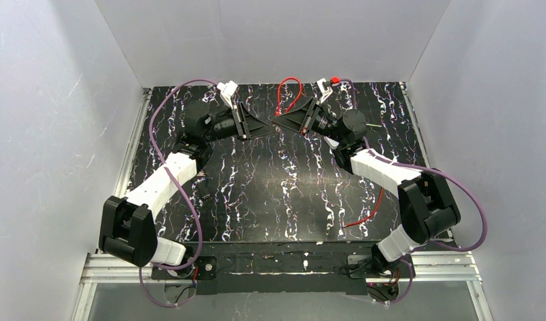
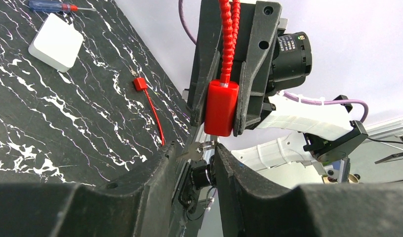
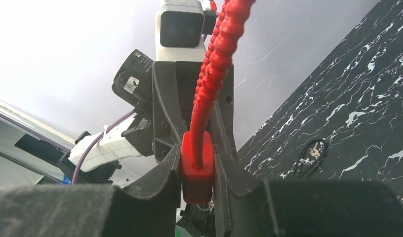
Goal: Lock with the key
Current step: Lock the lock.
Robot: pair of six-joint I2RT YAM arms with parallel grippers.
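Note:
A red cable lock (image 3: 197, 173) hangs in the air at the far side of the table, and my right gripper (image 3: 197, 159) is shut on its body. Its ribbed red cable (image 3: 214, 64) rises from the top, looping above both grippers (image 1: 288, 90). From the left wrist the lock body (image 2: 221, 108) shows clamped between the right fingers (image 2: 254, 64). A silver key (image 2: 193, 151) with its ring sits just under the lock. My left gripper (image 2: 202, 154) faces the right one (image 1: 284, 120), open, with a gap between its jaws and the key in that gap.
A white box (image 2: 56, 42) and a blue-handled screwdriver (image 2: 49, 6) lie on the black marbled table (image 1: 270, 194). A small red tag on a red wire (image 2: 140, 84) lies nearby. A thin black loop (image 3: 313, 153) rests beside the left arm. White walls enclose the table.

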